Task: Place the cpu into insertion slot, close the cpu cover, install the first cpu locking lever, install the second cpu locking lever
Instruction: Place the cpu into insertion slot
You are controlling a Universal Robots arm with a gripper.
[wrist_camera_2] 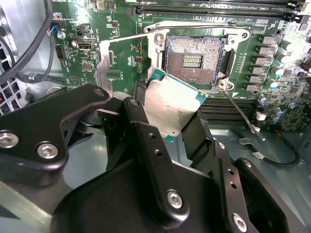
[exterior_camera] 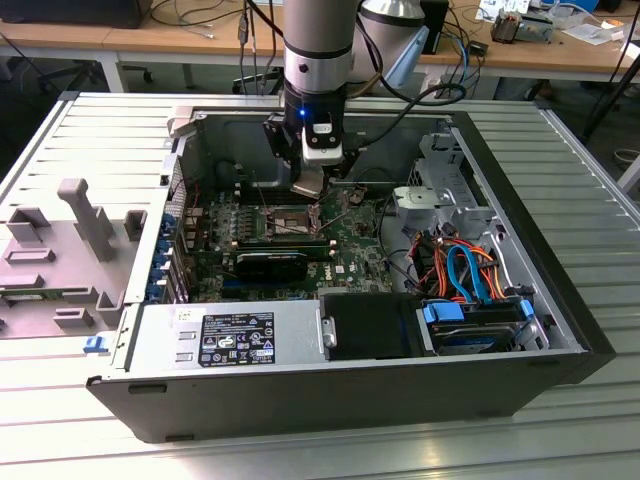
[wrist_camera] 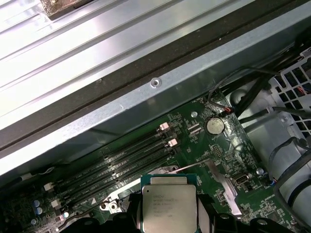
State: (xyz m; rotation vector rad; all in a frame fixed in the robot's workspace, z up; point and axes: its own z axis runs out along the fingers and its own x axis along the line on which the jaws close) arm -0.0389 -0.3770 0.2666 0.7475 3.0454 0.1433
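Ribbed silver metal desk carries an open dark-grey computer case, with wooden benches far behind it. We see the arm's black two-fingered gripper hanging inside the case over the green circuit board.

In the second wrist view the gripper is clamped on the small flat square cpu with its dull silver-grey metal top. The chip is held tilted, and one corner overlaps the rim of the square, dark-centred insertion slot. The slot's contacts lie bare. The thin silvery cpu cover, a frame plate with a square window, stands swung open beside the slot. A thin wire lever slants away from the slot's corner.

In the first wrist view the cpu sits between the fingers, near the long black memory slots.
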